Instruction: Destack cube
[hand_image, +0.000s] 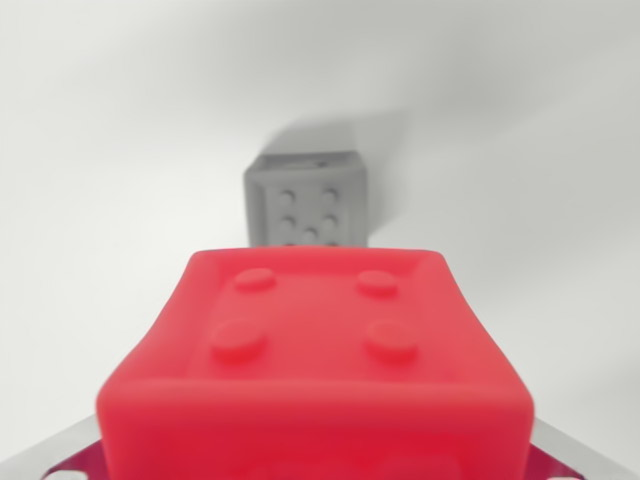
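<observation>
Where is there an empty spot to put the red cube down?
The white surface is bare on both sides of the grey cube, at the wrist view's left and right. The middle is crowded: the red cube fills the foreground with the grey one just beyond. The tool's state cannot be told.

Closest to my camera, the cube (315, 370) is bright red, its top face marked by four raised round studs in a square. Beyond it, the second cube (305, 198) is plain grey with rows of small round dimples on its near face. The surface (90, 150) under both is white.
</observation>
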